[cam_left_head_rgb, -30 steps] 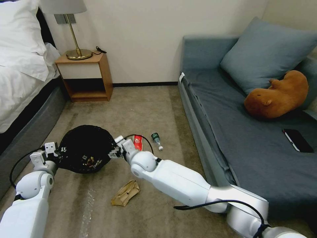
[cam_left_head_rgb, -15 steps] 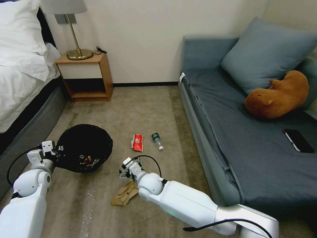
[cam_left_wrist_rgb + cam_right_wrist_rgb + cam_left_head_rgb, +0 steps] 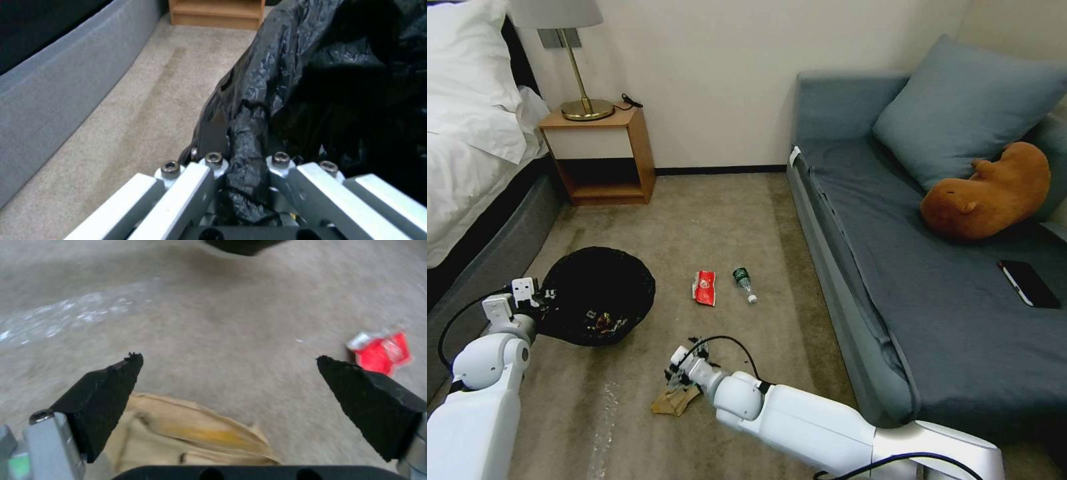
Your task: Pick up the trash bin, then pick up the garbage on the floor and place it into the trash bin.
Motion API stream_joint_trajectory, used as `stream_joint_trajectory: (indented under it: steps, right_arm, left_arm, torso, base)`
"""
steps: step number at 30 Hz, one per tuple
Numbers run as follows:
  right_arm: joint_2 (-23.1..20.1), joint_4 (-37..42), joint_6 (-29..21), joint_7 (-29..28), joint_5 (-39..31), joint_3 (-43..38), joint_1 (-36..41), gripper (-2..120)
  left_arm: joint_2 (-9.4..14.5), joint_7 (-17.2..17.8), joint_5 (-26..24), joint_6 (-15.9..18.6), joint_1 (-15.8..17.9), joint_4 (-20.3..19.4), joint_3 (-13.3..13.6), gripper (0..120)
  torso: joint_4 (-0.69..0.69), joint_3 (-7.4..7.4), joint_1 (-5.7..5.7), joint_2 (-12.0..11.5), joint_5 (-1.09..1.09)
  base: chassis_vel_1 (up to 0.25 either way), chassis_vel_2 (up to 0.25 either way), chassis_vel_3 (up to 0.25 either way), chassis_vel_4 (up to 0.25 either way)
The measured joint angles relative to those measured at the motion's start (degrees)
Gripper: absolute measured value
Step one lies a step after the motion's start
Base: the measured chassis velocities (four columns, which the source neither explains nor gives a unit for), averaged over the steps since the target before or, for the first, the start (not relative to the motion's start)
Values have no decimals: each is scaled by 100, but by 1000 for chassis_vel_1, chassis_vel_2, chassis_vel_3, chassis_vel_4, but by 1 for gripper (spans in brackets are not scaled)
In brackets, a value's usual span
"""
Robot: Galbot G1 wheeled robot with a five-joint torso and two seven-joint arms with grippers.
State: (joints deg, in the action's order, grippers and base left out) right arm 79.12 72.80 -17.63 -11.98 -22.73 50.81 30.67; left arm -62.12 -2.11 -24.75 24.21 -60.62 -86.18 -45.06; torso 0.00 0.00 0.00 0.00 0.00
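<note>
Beige carpet (image 3: 727,213) covers the floor between a white-sheeted bed (image 3: 467,133) on the left and a grey-blue sofa (image 3: 934,267) on the right, with a wooden nightstand (image 3: 602,155) against the far wall.

The small round trash bin lined with a crinkled black plastic bag (image 3: 598,295) sits at the left, on the near side of the nightstand. Several small colourful scraps lie inside it. The left gripper (image 3: 537,301) is clamped on the bin's left rim; in the left wrist view its fingers (image 3: 213,166) pinch a fold of the black liner (image 3: 311,83).

The crumpled brown paper bag (image 3: 675,400) lies on the carpet near the robot, to the right of the bin. The right gripper (image 3: 675,380) is directly over it with jaws spread wide; the right wrist view shows the bag (image 3: 186,436) between the two black pads (image 3: 106,396). Compared with half a second ago, this gripper has moved nearer and lower, from beside the bag's far end to above it. The bin is unchanged in position.

The flat red snack packet (image 3: 704,288) and the small clear bottle with a green label (image 3: 744,283) lie side by side farther out, toward the sofa, untouched.
</note>
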Motion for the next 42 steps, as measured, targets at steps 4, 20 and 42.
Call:
stream_joint_trajectory:
  steps: [4,20,42]
  right_arm:
    - [52,-246,237,232,246,348,-113,100]
    - [335,-1191,859,537,828,777,-136,100]
    - [685,-2051,1679,778,957,774,6,100]
  left_arm:
    - [-32,13,0,33,-32,-62,-10,3]
    - [-192,15,44,26,-250,-225,-199,3]
    - [-395,1,160,6,-449,-492,-235,3]
  torso:
    - [0,0,0,0,0]
    - [0,0,0,0,-1]
    - [0,0,0,0,0]
  base:
    - [0,0,0,0]
    - [0,0,0,0]
    - [0,0,0,0]
